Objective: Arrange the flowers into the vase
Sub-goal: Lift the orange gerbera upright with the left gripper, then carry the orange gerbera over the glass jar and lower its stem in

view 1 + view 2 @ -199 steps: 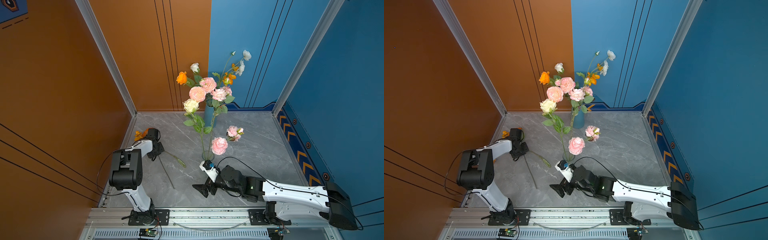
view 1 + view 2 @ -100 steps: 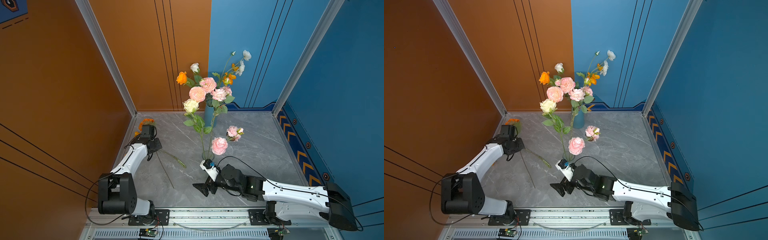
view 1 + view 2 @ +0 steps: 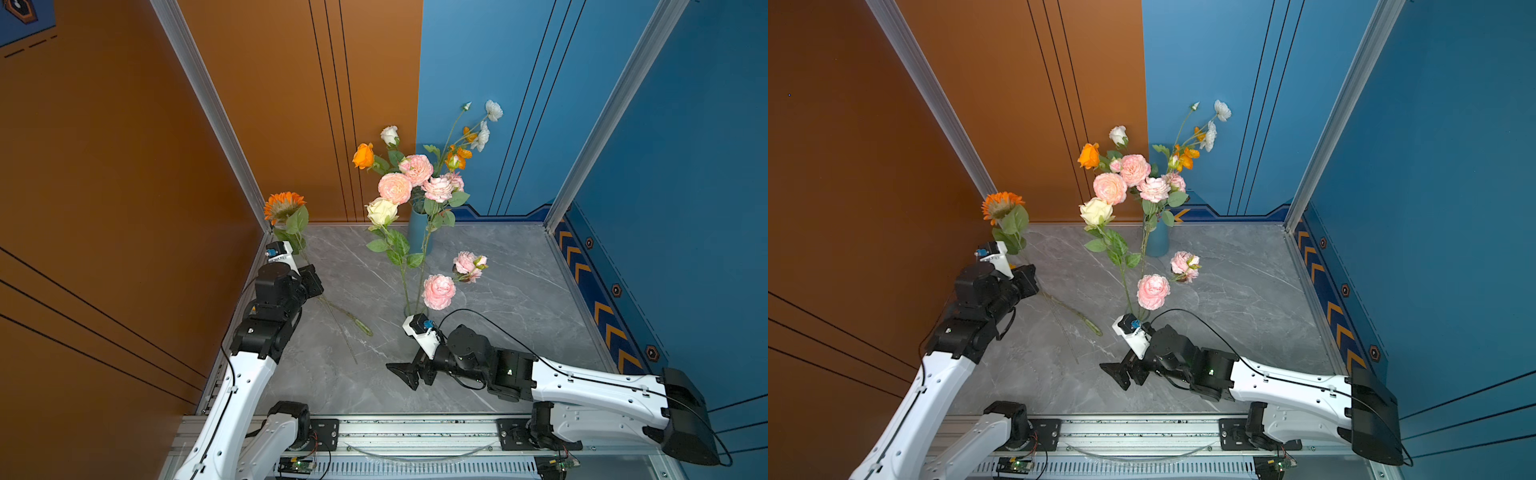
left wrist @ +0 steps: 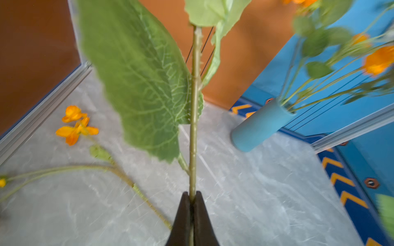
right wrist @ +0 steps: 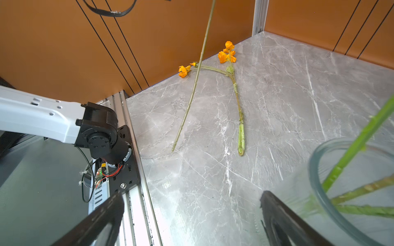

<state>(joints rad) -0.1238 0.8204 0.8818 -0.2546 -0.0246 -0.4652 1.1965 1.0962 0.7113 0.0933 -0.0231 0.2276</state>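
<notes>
Orange and blue walls close in a grey marble counter point(image 3: 519, 299). At its back stands the blue vase point(image 3: 419, 237), crowded with pink, cream and orange flowers point(image 3: 395, 188). Left of the vase, the left gripper point(image 4: 192, 194) has its fingers pinched on a steeply held orange flower point(image 3: 284, 204), bloom up, cut end trailing frontward. In front of the vase, the right gripper point(image 3: 402, 375) has its fingers spread wide and empty. A small orange sprig point(image 5: 234, 85) lies left of the vase. The left arm likely must swing the cut end rightward to the vase mouth.
</notes>
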